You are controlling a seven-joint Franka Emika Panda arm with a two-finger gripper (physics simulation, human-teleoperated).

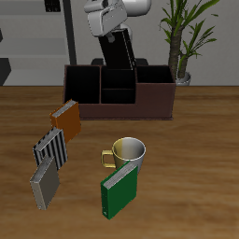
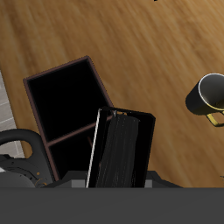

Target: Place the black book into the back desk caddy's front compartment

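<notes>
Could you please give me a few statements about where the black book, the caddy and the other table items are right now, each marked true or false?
1. The gripper holds the black book above the back desk caddy. True.
2. The black book lies flat on the table. False: it is held in the air over the caddy.
3. A green book stands near the table's front edge, beside the mug. True.
4. The mug sits inside a caddy compartment. False: it stands on the open table, in front of the caddy.
5. The black-and-white striped book is inside the caddy. False: it stands on the table.
</notes>
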